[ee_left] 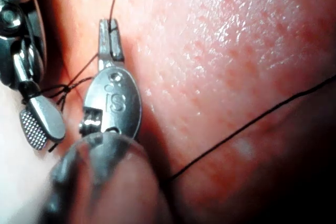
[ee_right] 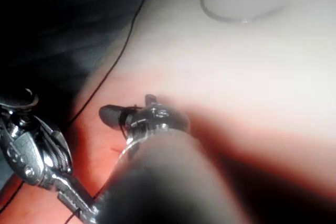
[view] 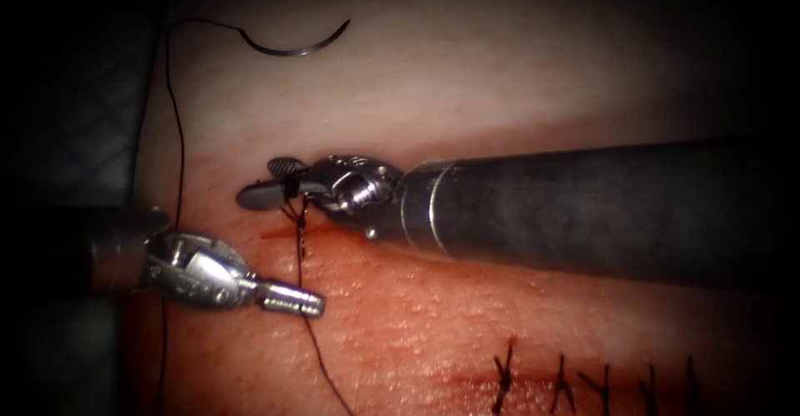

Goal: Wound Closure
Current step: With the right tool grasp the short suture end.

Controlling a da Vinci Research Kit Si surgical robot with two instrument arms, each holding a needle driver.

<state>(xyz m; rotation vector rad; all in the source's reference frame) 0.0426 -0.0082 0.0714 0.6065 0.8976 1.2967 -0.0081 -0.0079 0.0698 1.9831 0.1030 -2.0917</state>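
The tissue [view: 517, 66] is the big slab here, and the right arm's tool [view: 271, 181] reaches in nearly level from the right, jaws spread with thread [view: 300, 241] looped round them right over the cut's [view: 279, 234] left end. The left arm's tool [view: 292, 299] sits just below, angled rightward, jaws pinched on that thread. The curved needle [view: 296, 45] lies loose on pale tissue way above, not in the tissue, with finished stitches [view: 583, 383] lower right.
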